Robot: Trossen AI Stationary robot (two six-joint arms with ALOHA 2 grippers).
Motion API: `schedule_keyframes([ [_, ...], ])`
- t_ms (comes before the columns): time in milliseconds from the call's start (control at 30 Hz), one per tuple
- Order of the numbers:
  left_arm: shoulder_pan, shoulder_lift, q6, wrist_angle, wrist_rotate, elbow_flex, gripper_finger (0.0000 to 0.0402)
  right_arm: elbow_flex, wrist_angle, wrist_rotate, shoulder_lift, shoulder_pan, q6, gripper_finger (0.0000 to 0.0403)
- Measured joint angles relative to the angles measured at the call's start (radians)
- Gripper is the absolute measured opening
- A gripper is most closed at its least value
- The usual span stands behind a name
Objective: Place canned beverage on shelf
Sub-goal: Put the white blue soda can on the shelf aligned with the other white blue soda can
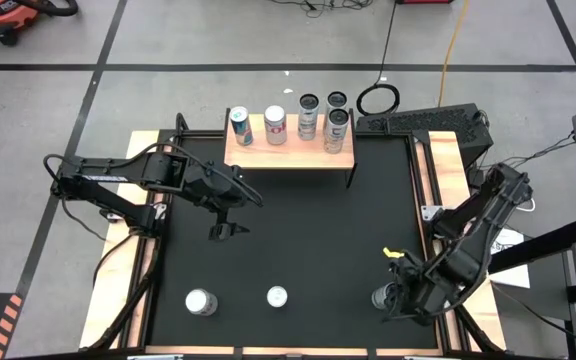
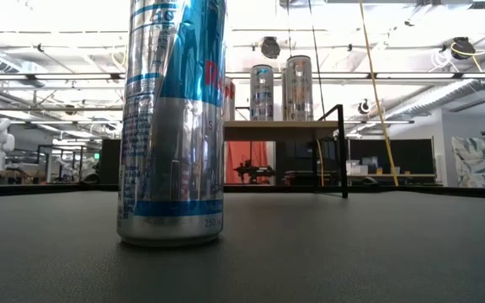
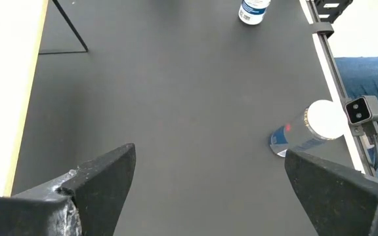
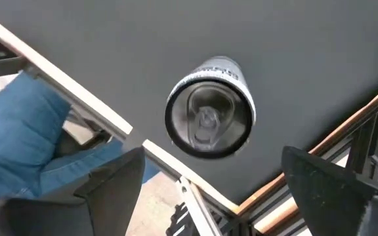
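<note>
The shelf point(image 1: 288, 152), with a pale wood top and black legs, stands at the mat's far edge with several cans on it point(image 1: 275, 124); it also shows in the low view point(image 2: 280, 129). A silver can point(image 1: 381, 297) stands upright at the mat's near right corner. My right gripper point(image 1: 400, 296) hangs open above this can point(image 4: 209, 118), one finger to each side, touching nothing. My left gripper point(image 1: 226, 226) is open and empty over the mat's left middle, near the shelf; its own view point(image 3: 202, 183) shows only bare mat between the fingers.
Two more cans stand upright near the mat's near edge point(image 1: 200, 302) point(image 1: 277, 297); one blue and silver can fills the low view's foreground point(image 2: 171, 126). A person's blue trouser leg point(image 4: 18, 137) shows beyond the table's edge. Wooden frame rails point(image 1: 438, 170) border the mat.
</note>
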Motion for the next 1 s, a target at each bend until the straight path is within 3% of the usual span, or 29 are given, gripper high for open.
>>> schedule_keyframes([
  [1000,0.000,0.000,0.001,0.000,0.000,0.000,0.0393,0.000,-0.020,0.054,0.162,0.000,-0.030,0.0338],
])
